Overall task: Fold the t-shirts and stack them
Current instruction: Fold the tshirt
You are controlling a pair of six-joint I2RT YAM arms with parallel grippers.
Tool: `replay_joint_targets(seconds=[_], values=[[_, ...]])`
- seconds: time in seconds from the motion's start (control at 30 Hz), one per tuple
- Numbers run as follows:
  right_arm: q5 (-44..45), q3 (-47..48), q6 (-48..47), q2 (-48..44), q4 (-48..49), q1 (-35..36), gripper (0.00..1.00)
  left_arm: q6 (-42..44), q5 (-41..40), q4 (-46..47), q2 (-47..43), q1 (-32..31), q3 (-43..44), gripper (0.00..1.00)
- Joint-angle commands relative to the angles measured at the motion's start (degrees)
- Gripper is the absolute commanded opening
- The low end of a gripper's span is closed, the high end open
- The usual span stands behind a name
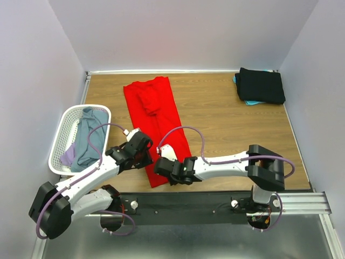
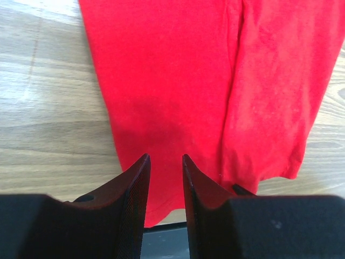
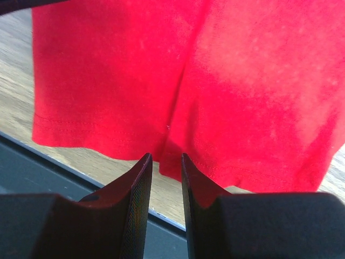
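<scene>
Your left pincer (image 2: pixel 166 157) hangs with its jaws a narrow gap apart, gripping nothing, just over the near hem of the red t-shirt (image 1: pixel 156 108); your right pincer (image 3: pixel 166 156) stands the same way at that hem, just beside the left; the shirt lies as a long strip on the table (image 1: pixel 226 124); a folded black t-shirt (image 1: pixel 261 86) sits at the far right corner

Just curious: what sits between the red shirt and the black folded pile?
Nothing: only bare wooden table shows between the red shirt and the black pile, seen in the overhead view.
</scene>
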Motion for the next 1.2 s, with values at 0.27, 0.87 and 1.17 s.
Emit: replay_joint_targets(seconds=[0.27,0.87,1.17], values=[[8.2,-0.5,2.7,-7.0,-3.6,0.2,0.49,-3.1,2.4,1.6,-2.2,-0.1,-4.5,0.36],[0.6,-5.2,-5.9,-16.8,1.6,-24.0,0.53,11.7,-7.8,24.5,31.6,30.1,30.1,0.59],[-4.6,-8.4,-7.7,-20.0,6.4,-30.2,0.58,24.0,-6.5,26.2,56.6,29.5,54.1,0.53]])
